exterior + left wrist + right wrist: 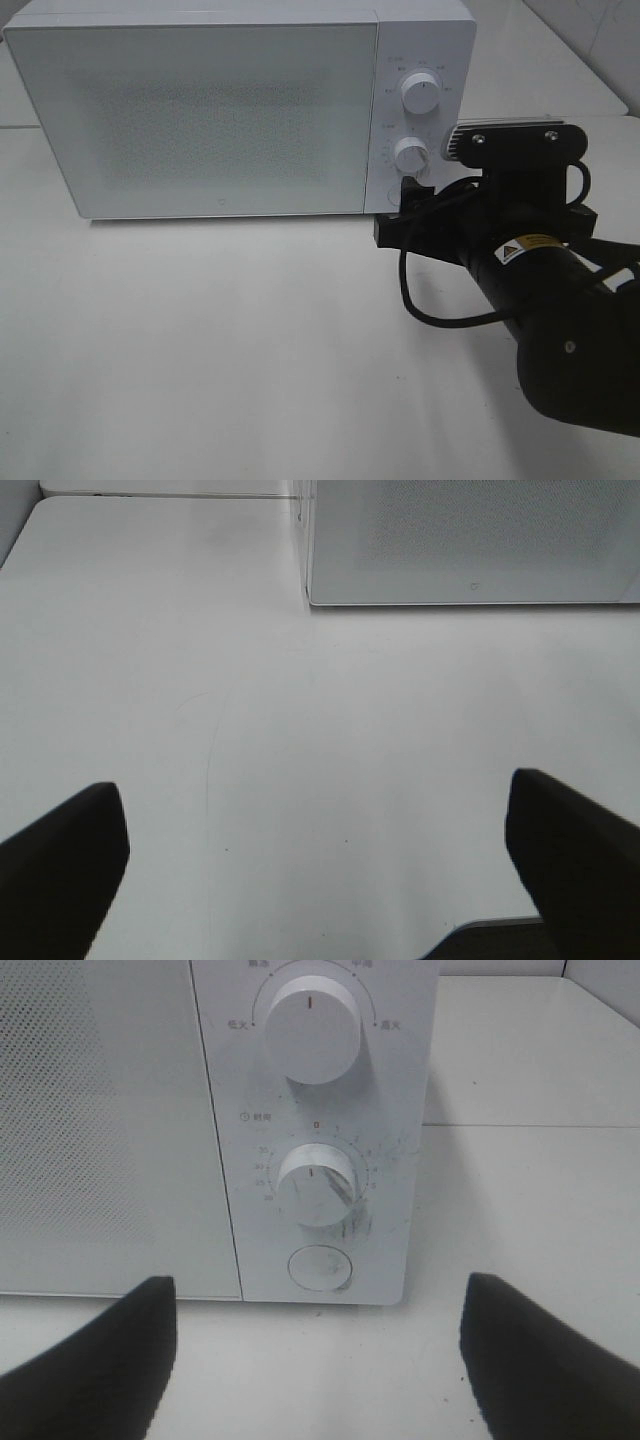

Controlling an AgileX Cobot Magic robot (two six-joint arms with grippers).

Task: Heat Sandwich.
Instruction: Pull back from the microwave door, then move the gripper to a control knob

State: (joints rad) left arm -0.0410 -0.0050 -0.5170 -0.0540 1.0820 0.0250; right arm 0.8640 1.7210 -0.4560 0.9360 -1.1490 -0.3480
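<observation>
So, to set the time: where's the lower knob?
High view: on the microwave's right-hand panel, the lower knob sits under the upper knob, just ahead of the right gripper.

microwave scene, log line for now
white box microwave: door shut | right gripper: open, facing lower round white knob | left gripper: open over white table

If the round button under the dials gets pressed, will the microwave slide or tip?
Probably not tip: the microwave is wide, boxy and flat on the table, and the button sits low. A slight backward slide seems possible on that smooth surface.
</observation>
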